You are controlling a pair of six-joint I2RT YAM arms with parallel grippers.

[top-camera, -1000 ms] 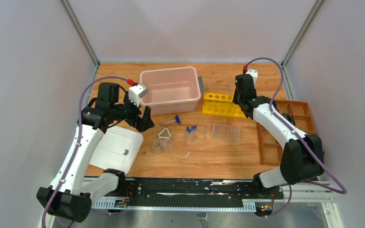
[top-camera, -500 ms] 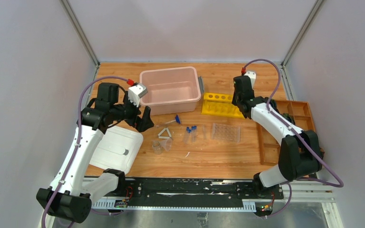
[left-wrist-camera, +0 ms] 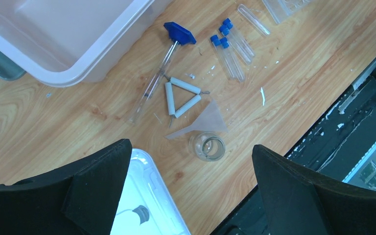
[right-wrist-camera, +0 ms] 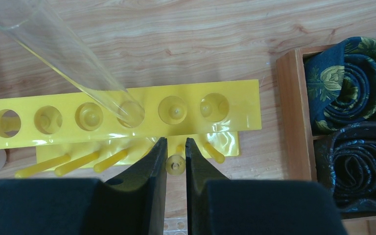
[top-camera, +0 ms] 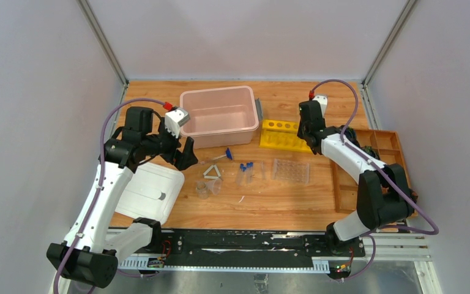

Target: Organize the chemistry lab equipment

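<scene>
- Currently right claw (right-wrist-camera: 176,161) nearly closed, gripping something slim; clear glass test tube (right-wrist-camera: 68,61) leans in a hole of the yellow plastic tube rack (right-wrist-camera: 127,115).
- Left claw (left-wrist-camera: 191,196) wide, hovering near a clear plastic funnel lying on the wooden bench (left-wrist-camera: 54,122).
- Tubes look light, slick, breakable; grip mid-barrel, gently.
</scene>
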